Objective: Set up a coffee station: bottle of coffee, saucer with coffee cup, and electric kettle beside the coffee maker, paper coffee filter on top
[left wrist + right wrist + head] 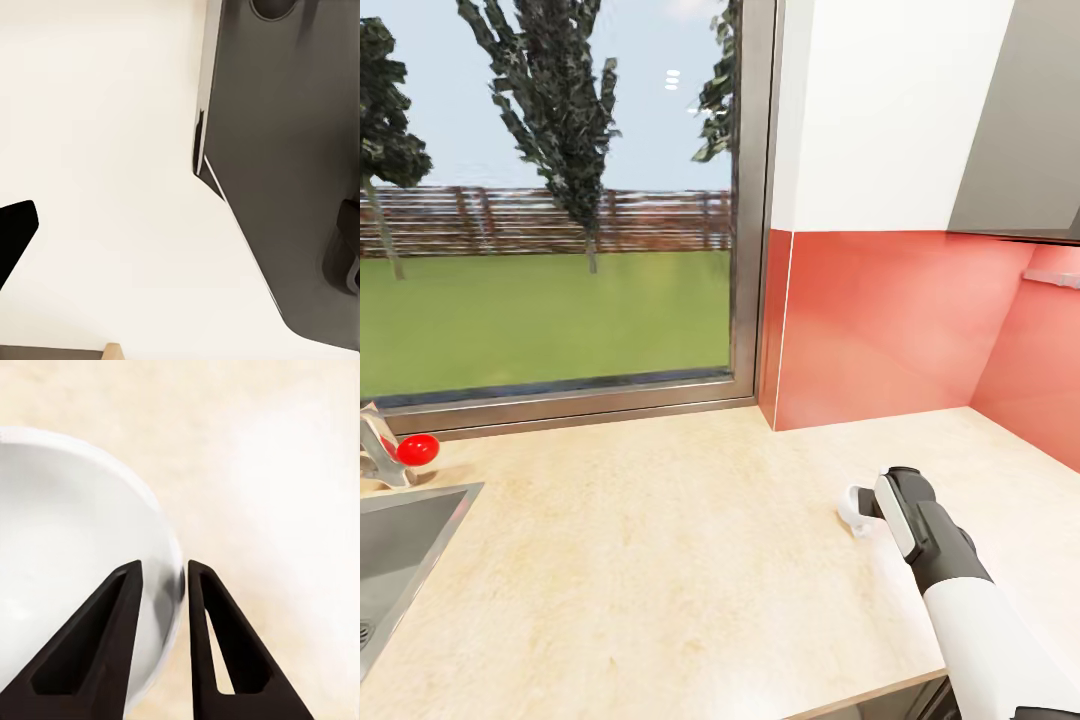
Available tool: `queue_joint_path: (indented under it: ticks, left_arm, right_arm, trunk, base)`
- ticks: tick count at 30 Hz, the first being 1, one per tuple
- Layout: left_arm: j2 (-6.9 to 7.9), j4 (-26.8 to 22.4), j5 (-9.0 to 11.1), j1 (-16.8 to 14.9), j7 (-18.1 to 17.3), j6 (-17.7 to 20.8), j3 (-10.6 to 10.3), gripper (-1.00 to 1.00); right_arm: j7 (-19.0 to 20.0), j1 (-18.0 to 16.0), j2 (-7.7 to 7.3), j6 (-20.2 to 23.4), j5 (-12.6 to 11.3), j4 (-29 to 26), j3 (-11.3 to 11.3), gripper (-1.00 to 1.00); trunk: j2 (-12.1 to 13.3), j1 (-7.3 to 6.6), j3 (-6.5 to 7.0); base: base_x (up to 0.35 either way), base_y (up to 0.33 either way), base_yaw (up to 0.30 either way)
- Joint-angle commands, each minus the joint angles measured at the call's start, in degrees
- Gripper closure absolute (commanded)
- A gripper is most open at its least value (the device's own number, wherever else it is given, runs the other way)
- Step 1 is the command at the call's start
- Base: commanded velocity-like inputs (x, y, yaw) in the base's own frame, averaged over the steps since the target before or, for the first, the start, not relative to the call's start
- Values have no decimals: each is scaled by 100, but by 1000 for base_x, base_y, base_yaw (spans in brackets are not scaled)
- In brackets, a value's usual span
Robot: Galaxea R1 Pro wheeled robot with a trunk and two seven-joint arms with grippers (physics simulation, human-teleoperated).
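Step in hand: handling of the coffee cup at the kitchen countertop (660,560); this is a judgement from the grip and the setting.
Right gripper (163,574): its two dark fingers (97,637) straddle the coffee cup's rim, one over the white inside, one outside it, closed down on the edge as far as the right wrist view lets me judge.
Coffee cup: white and round, at the tip of the right arm (960,590); in the head view only a small white part of it (852,508) shows past the wrist, low over the worktop. Whether it already rests on the wood or hangs just above it, I cannot tell.
Countertop: light tan, speckled, running from the sink (400,550) with its red-knobbed tap (400,452) to the corner with the red backsplash (900,320), under a window (550,200).
Left gripper: one black fingertip (15,240) pokes into the left wrist view against a pale surface, beside a dark grey panel (292,172); apart or together, I cannot tell.
Coffee maker: I cannot place it from these pictures, so whether this spot is beside it is uncertain.
Next move calls for: the cup brought flat onto the worktop, then the fingers parted and drawn straight back off the rim so it does not tip or slide.
Left to do, by my reading: the cup on the saucer, and the remaining items.
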Motion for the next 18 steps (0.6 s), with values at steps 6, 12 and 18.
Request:
queue_joint_path:
  ticks: [6,12,18]
  left_arm:
    - [-1,11,55,-5,7,-32,-43,-100]
    - [3,11,55,-5,7,-32,-41,-100]
    - [40,11,55,-5,7,-32,-30,-100]
  right_arm:
    - [-43,0,2,-20,-247,-3,1,100]
    - [-38,0,4,-20,-255,-17,1,100]
    - [-3,0,8,-36,-293,-289,-5,100]
  trunk:
    - [-5,2,-9]
    - [-5,2,-9]
    - [-5,2,-9]
  base:
    - [0,0,0]
    - [0,0,0]
    - [0,0,0]
